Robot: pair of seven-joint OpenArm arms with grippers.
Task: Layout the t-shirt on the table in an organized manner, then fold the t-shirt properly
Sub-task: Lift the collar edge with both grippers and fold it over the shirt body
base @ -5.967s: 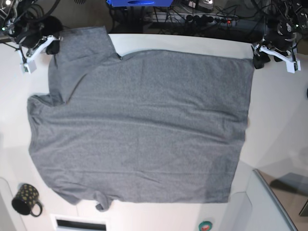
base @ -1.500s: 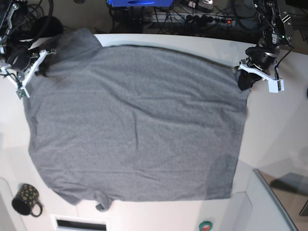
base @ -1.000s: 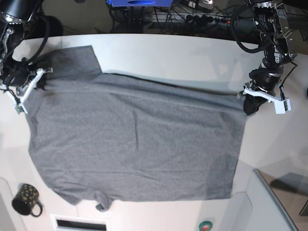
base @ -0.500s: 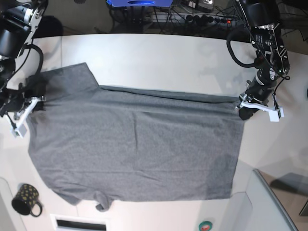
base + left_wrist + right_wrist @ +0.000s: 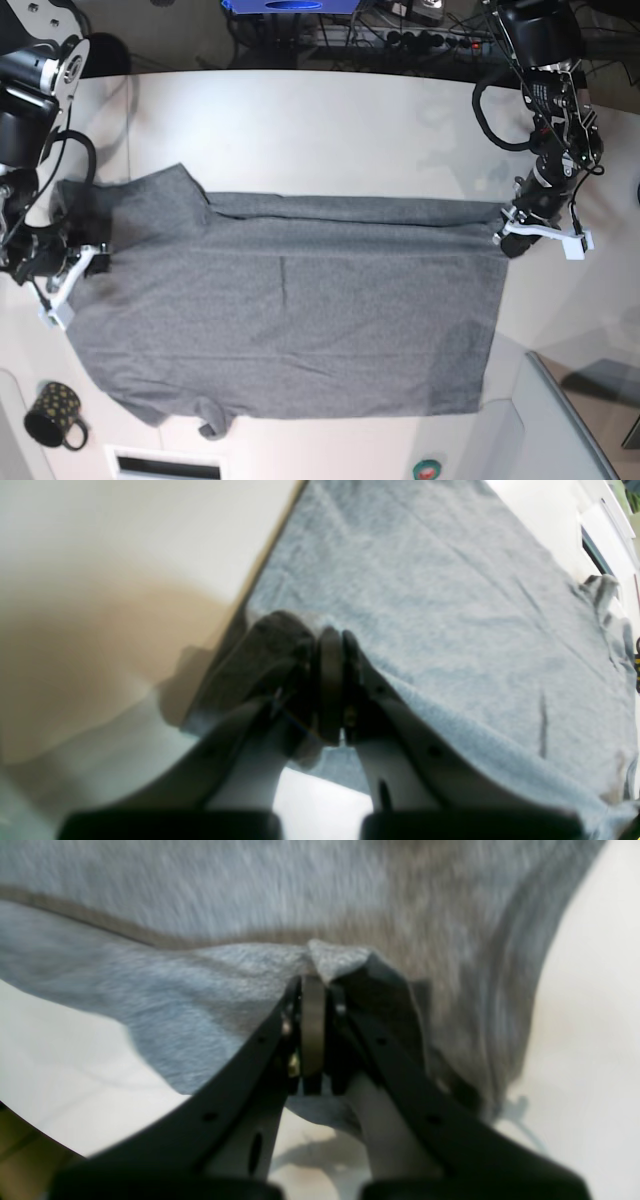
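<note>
T-shirt (image 5: 290,310) lies folded over on table (image 5: 350,120); mug (image 5: 55,415) beside it.

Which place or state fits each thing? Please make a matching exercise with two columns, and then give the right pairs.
Things:
1. t-shirt
2. mug
3. left tool
4. right tool

Places or states:
A. shut on the shirt's edge, on the right side of the base view
B. black with dots, at the near left corner of the table
C. grey, spread across the table
D. shut on the shirt's edge, on the left side of the base view

Pairs: 1-C, 2-B, 3-A, 4-D
</note>
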